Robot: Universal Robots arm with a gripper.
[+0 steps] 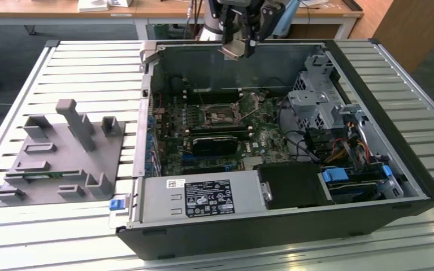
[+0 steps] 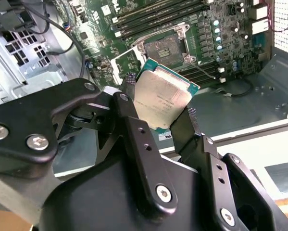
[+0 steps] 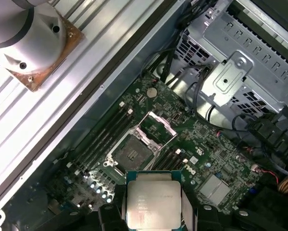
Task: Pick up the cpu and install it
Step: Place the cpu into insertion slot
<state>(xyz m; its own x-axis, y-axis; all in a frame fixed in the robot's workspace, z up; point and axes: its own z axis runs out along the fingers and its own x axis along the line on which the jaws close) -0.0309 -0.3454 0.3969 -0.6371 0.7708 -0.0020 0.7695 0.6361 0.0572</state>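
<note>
The cpu point(image 2: 164, 97) is held in the claw point(image 1: 237, 46), pinched by two opposite edges between the black fingers point(image 2: 136, 130), with its shiny metal top turned toward both wrist cameras. In the exterior view the claw is seen high over the far wall of the open computer case point(image 1: 277, 234), so the cpu is in the air and touches nothing but the fingers.

The relation that matters is cpu to socket point(image 3: 133, 153). The socket is set in the green board point(image 1: 255, 132) at the floor of the case, well below the cpu. In the exterior view it is offset toward the near side, and it is judged not to lie squarely beneath the cpu. The cpu is square, so no long axis can be told, but in both wrist views its edges are seen turned against the socket's edges. The socket's metal cover point(image 3: 158, 125) is swung up and the seat is bare (nothing is seated in it).

Also inside the case are a boxed power unit point(image 1: 202, 197) at the near wall and a metal drive cage point(image 1: 319, 104) on the exterior view's right. Outside, on the slatted table point(image 1: 89, 62), a grey holder point(image 1: 59, 164) with posts and slots is set on the exterior view's left, well apart from the claw. One of its slots holds a green circuit-board strip.
</note>
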